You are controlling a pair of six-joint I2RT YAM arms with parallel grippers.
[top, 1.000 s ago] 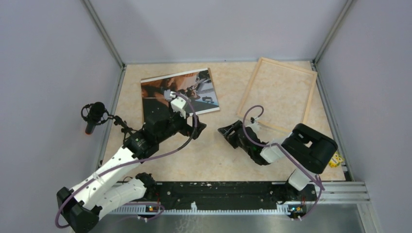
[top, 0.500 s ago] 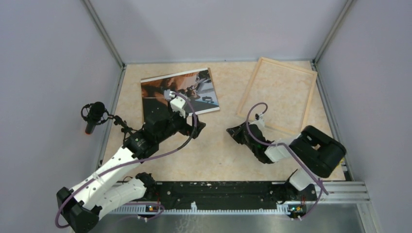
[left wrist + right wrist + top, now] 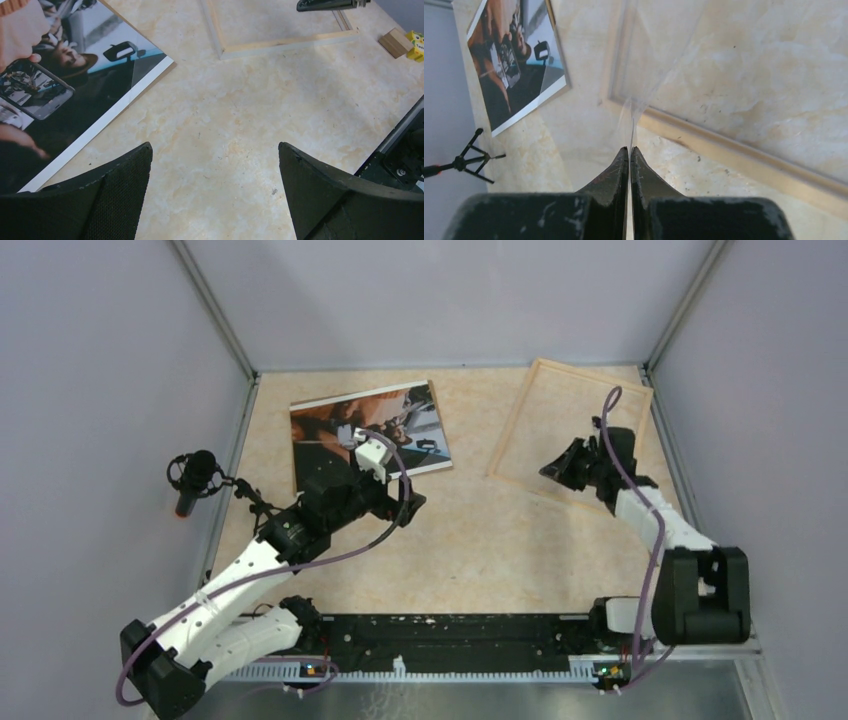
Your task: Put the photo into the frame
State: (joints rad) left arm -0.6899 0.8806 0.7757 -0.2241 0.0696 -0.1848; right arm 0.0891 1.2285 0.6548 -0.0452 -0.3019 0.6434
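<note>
the right gripper [image 3: 630, 149] had its fingers pressed fully together. between the tips was what looked like the corner of a thin clear sheet [image 3: 644, 75], which rose away from them over the frame [image 3: 734, 152]. the sheet was almost invisible, so how far it reached could not be told. in the overhead view this claw hung above the near part of the frame [image 3: 512, 422], which lay flat at the far right of the table [image 3: 470, 530], with bare table showing inside its pale strips. the photo [image 3: 370, 430] lay picture-up at the far left, well apart from the frame. the left gripper [image 3: 214, 150] was spread wide and held nothing, poised just beside the photo's near corner.

the step in hand seemed to be handling the sheet at the frame. a pinch on one corner would likely let so thin a sheet sag or twist, so it called for a slow, low move that kept the sheet clear of the wooden strips and did not shove the frame. the photo would be best taken by its white border, with one finger slid under the edge.
</note>
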